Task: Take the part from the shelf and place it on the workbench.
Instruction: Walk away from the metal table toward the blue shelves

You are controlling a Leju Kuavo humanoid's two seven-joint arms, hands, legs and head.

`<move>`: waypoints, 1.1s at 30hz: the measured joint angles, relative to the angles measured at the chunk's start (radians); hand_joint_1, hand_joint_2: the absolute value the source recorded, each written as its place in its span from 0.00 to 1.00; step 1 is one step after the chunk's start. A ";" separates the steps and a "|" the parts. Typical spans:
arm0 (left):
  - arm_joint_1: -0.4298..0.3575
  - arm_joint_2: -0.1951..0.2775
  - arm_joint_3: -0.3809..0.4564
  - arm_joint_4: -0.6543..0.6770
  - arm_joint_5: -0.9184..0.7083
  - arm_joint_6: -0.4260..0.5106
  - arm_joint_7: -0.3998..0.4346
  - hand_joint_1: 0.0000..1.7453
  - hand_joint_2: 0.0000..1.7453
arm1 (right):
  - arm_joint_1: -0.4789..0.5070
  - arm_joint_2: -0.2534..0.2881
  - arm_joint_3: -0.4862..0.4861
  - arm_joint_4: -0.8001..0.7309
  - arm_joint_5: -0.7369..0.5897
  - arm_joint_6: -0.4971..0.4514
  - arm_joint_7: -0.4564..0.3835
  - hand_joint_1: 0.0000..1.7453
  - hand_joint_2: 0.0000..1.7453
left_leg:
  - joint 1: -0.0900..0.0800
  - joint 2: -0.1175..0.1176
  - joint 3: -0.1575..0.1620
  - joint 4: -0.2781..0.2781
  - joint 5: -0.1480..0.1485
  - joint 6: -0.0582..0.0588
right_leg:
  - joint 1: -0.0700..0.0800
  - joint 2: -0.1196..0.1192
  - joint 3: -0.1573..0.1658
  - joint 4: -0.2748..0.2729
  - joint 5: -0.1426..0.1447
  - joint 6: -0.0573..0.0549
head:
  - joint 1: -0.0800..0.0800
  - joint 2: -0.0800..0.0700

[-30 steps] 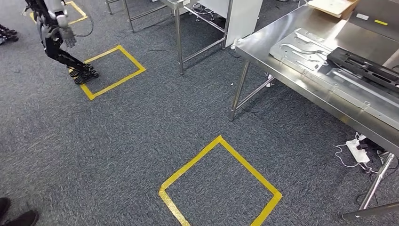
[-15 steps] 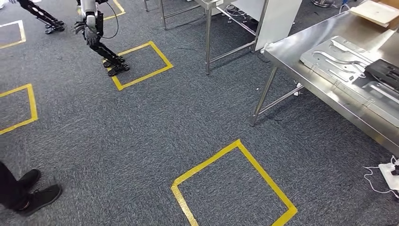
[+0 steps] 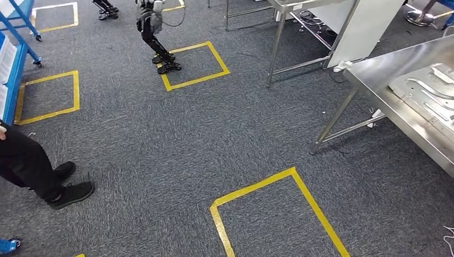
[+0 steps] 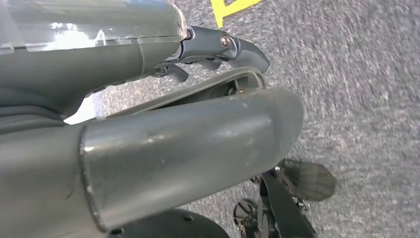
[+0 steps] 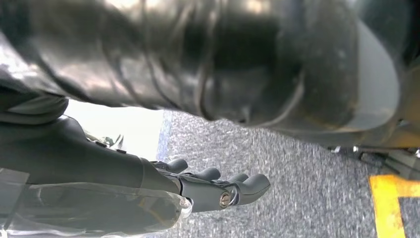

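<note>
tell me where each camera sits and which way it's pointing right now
Head view: high on the robot, looking forward and down at grey carpet, yellow tape squares, the steel workbench, a person's legs and another robot; none of its own body shows.
Left wrist view: behind the hanging left hand, facing the floor, fingers curled, holding nothing.
Right wrist view: behind the hanging right hand, also facing the floor, holding nothing.
Shared: all three show the carpet and yellow tape.
</note>
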 joint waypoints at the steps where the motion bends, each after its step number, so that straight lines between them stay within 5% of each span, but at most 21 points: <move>1: -0.001 0.000 0.000 0.000 0.000 0.001 -0.001 0.00 0.00 | 0.001 0.001 0.000 0.000 0.001 0.000 -0.001 0.00 0.00 | 0.002 -0.009 0.002 -0.004 0.005 0.007 | -0.002 0.029 -0.016 0.038 -0.028 0.003 | 0.000 0.000; 3: -0.002 0.000 0.000 0.000 0.000 0.003 -0.002 0.00 0.00 | 0.003 0.001 0.000 0.000 0.002 0.000 -0.003 0.00 0.00 | -0.002 -0.029 -0.004 -0.004 0.009 0.016 | -0.003 0.077 -0.079 0.168 -0.096 0.002 | 0.000 0.000; 5: -0.002 0.000 0.000 0.000 0.001 0.003 -0.002 0.00 0.00 | 0.003 0.000 0.000 0.000 0.003 0.000 -0.004 0.00 0.00 | -0.007 -0.056 -0.006 -0.003 0.009 0.019 | -0.002 0.088 -0.129 0.261 -0.116 0.000 | 0.000 0.000; 7: -0.001 0.000 0.000 0.000 0.001 0.004 -0.002 0.00 0.00 | 0.004 0.000 0.000 0.000 0.003 0.000 -0.005 0.00 0.00 | -0.010 -0.087 -0.004 0.000 0.009 0.018 | -0.001 0.097 -0.113 0.206 -0.054 -0.007 | 0.000 0.000; 9: -0.001 -0.002 0.000 0.000 0.001 0.004 -0.002 0.00 0.00 | 0.006 0.000 0.000 0.000 0.003 0.000 -0.006 0.00 0.00 | -0.011 -0.113 -0.007 0.006 0.007 0.015 | 0.000 0.137 -0.061 0.070 0.020 -0.018 | 0.000 0.000; 11: -0.003 -0.004 0.000 0.000 0.001 0.005 -0.002 0.00 0.00 | 0.005 0.000 0.000 0.001 0.003 0.001 -0.008 0.00 0.00 | -0.009 -0.134 -0.015 0.010 0.008 0.006 | 0.003 0.169 -0.037 0.001 0.042 -0.024 | 0.000 0.000; 13: -0.001 -0.004 0.000 0.000 0.001 0.005 -0.002 0.00 0.00 | 0.001 0.001 0.000 0.001 0.003 0.001 -0.010 0.00 0.00 | -0.005 -0.154 -0.023 0.008 0.013 -0.008 | 0.005 0.157 -0.035 -0.009 0.043 -0.030 | 0.000 0.000; 14: 0.001 -0.004 0.000 0.000 0.001 0.005 -0.002 0.00 0.00 | 0.000 0.002 0.000 0.001 0.003 0.001 -0.010 0.00 0.00 | -0.004 -0.153 -0.025 0.010 0.011 -0.014 | 0.004 0.145 -0.031 -0.016 0.047 -0.035 | 0.000 0.000; 16: 0.002 -0.004 0.000 0.000 0.002 0.005 -0.003 0.00 0.00 | 0.001 0.004 0.000 0.001 0.003 0.000 -0.011 0.00 0.00 | -0.007 -0.112 -0.049 0.059 -0.021 -0.022 | 0.000 0.117 -0.021 -0.034 0.053 -0.048 | -0.001 0.000; 19: -0.002 -0.005 0.000 0.000 0.003 0.005 -0.004 0.00 0.00 | 0.006 0.006 -0.001 0.001 0.004 0.000 -0.012 0.00 0.00 | -0.001 -0.048 -0.140 0.247 -0.113 -0.033 | 0.003 0.071 -0.017 -0.039 0.053 -0.056 | -0.001 0.000; 21: -0.001 -0.005 0.000 0.000 0.004 0.005 -0.004 0.00 0.00 | 0.006 0.006 -0.001 0.001 0.004 0.000 -0.012 0.00 0.00 | 0.008 -0.038 -0.157 0.286 -0.110 -0.042 | 0.004 0.043 -0.016 -0.038 0.049 -0.053 | -0.001 0.000; 25: -0.001 -0.005 0.000 0.000 0.010 0.005 -0.004 0.00 0.00 | 0.005 0.006 -0.001 0.001 0.004 0.000 -0.012 0.00 0.00 | 0.013 0.021 -0.024 0.046 -0.004 -0.045 | 0.005 0.000 -0.005 -0.027 0.032 -0.032 | -0.001 0.000; 27: -0.002 -0.006 0.000 0.000 0.011 0.005 -0.004 0.00 0.00 | 0.004 0.006 -0.001 0.001 0.005 0.000 -0.012 0.00 0.00 | 0.007 0.027 -0.010 0.014 -0.001 -0.035 | 0.010 -0.015 -0.001 -0.024 0.027 -0.020 | 0.000 0.000; 29: 0.001 -0.005 0.000 0.000 0.012 0.005 -0.004 0.00 0.00 | 0.000 0.006 -0.002 0.001 0.006 0.000 -0.012 0.00 0.00 | 0.007 0.008 -0.013 0.010 0.002 -0.021 | 0.006 -0.020 0.004 -0.024 0.022 -0.009 | 0.000 0.000; 31: 0.002 -0.005 0.000 0.000 0.012 0.005 -0.003 0.00 0.00 | -0.001 0.006 -0.002 0.001 0.007 0.000 -0.012 0.00 0.00 | 0.008 -0.010 -0.012 0.004 0.008 -0.006 | -0.001 0.017 -0.011 0.017 -0.012 -0.001 | 0.000 0.000; 33: 0.000 -0.005 0.000 0.000 0.013 0.006 -0.002 0.00 0.00 | 0.001 0.006 -0.002 0.001 0.008 0.000 -0.012 0.00 0.00 | 0.005 -0.028 -0.012 0.002 0.011 0.003 | -0.001 0.069 -0.070 0.139 -0.078 -0.001 | 0.000 0.000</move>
